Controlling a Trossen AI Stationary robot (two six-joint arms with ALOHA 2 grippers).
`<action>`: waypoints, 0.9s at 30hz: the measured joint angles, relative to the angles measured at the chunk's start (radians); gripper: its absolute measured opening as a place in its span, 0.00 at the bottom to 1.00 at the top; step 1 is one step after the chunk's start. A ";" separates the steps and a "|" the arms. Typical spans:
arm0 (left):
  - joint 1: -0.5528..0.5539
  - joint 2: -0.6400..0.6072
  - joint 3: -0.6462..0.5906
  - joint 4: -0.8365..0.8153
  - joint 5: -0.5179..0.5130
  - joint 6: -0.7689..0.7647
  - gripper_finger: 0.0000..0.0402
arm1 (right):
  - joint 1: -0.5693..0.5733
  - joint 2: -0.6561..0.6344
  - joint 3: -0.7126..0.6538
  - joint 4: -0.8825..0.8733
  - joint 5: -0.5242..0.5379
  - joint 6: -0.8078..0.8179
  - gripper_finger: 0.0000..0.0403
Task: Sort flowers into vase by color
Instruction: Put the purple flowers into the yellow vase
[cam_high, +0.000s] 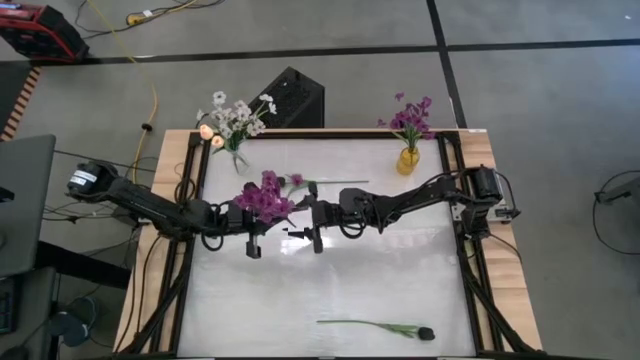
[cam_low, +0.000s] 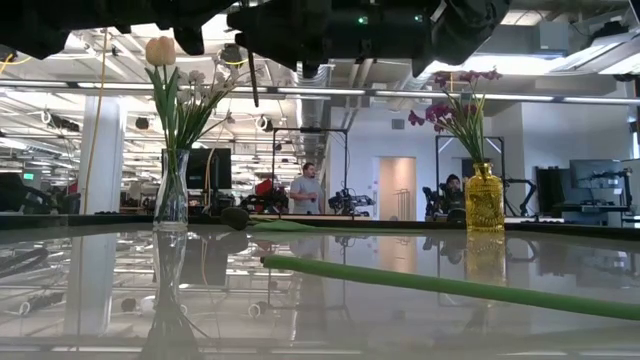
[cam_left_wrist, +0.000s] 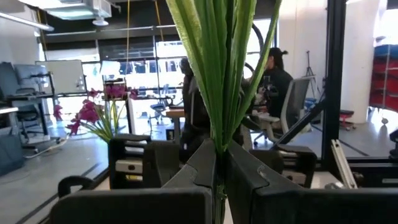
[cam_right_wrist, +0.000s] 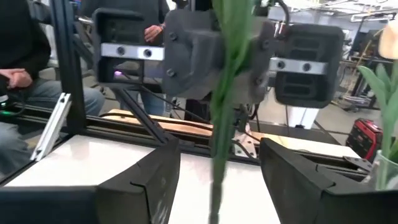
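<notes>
Left claw (cam_high: 250, 232), frame centre: clamped on purple-blossomed flower bunch's green stems (cam_left_wrist: 217, 74) | right claw (cam_high: 316, 228): apart, stems between fingers | blooms magenta, upright.

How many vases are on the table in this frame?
2: a clear glass vase at the far left corner holding white and peach flowers, and a yellow vase at the far right holding purple flowers.

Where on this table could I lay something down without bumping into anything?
The wide bare stretch between the two grippers and the dark-budded flower near the front edge is free. The middle is crowded: left gripper and right gripper meet around the purple flowers. The back corners hold vases.
</notes>
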 joint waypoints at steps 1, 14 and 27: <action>0.000 0.000 0.000 -0.002 0.000 0.000 0.01 | -0.001 0.000 0.000 0.000 0.000 0.004 0.58; -0.005 -0.003 0.000 -0.052 -0.042 -0.015 0.14 | -0.021 -0.014 -0.001 -0.051 -0.003 0.110 0.09; -0.094 -0.200 0.000 -0.564 -0.201 -0.081 0.40 | 0.008 -0.443 -0.003 -0.824 0.360 0.063 0.09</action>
